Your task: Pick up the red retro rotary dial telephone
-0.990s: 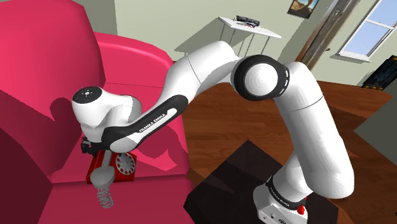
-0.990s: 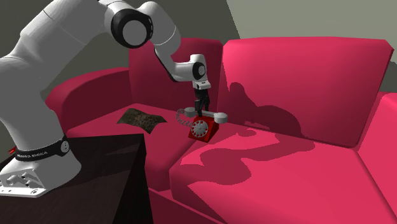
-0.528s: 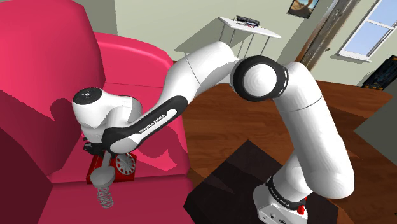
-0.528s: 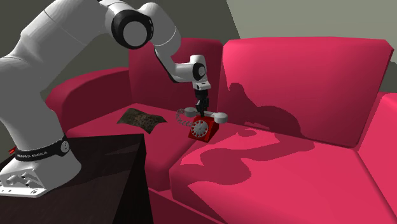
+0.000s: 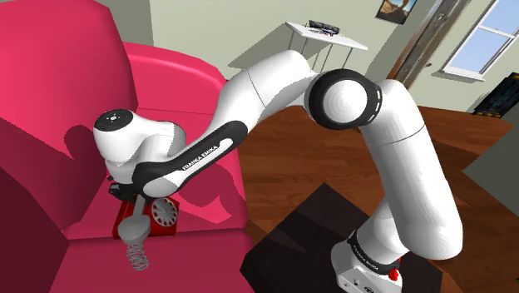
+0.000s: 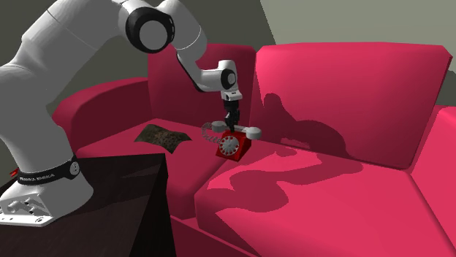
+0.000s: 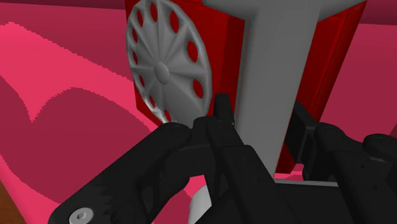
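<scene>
**Black pincer [image 7: 259, 119] clamping phone [image 7: 337, 57] by its handset [image 7: 280, 70]**

At the wrist, the two fingers [image 7: 224, 114] are pressing on the grey handset from either side and clasping its bar between them. Beside the bar, the grey dial [image 7: 162, 67] is facing out from the phone's red body.

Going from the second exterior view's left, the dark stand [image 6: 124, 193] is sitting low, with the arm [image 6: 44, 87] rising from it and arching over. Next, a mottled brown patch [image 6: 159, 136] is lying flat on the sofa [image 6: 351, 204] seat. Just right of it, the coiled cord [image 6: 210, 133] is hanging off one end of the handset. Then comes the phone, sitting low at the seat cushion directly under the downward-pointing pincer. Whether its base is touching the cushion, I cannot tell. Farther right, the arm's shadow is falling across the back cushions.

In the shoulder view, the phone is showing at lower left beneath the wrist, with the cord dangling below it. Wood floor [image 5: 291, 158] is spreading to the right, and a white table [image 5: 328, 35] is standing at the back.
</scene>
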Available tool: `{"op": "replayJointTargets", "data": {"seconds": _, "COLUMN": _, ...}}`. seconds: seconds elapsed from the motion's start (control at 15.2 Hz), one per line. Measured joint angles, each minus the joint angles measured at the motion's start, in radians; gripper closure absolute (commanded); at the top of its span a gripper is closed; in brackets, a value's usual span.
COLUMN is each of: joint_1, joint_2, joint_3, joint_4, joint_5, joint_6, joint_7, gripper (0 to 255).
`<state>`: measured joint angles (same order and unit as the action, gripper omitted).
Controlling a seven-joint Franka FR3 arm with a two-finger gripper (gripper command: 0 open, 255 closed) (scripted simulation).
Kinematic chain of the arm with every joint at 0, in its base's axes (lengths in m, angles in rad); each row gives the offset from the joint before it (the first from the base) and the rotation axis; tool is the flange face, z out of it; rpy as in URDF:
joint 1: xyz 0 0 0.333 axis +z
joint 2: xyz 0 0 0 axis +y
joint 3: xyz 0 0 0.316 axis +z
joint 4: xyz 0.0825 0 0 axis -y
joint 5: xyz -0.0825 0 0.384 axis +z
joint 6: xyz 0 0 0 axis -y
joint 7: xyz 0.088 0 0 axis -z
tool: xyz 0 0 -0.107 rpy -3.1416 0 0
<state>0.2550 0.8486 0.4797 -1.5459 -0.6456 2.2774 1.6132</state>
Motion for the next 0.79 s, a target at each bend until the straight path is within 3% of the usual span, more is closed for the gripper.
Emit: {"op": "replayJointTargets", "data": {"seconds": 0.79, "joint_1": -0.028, "joint_2": -0.100, "joint_3": 0.046, "joint_4": -0.009, "joint_5": 0.053, "joint_6": -0.087, "joint_7": -0.037, "gripper": 255}}
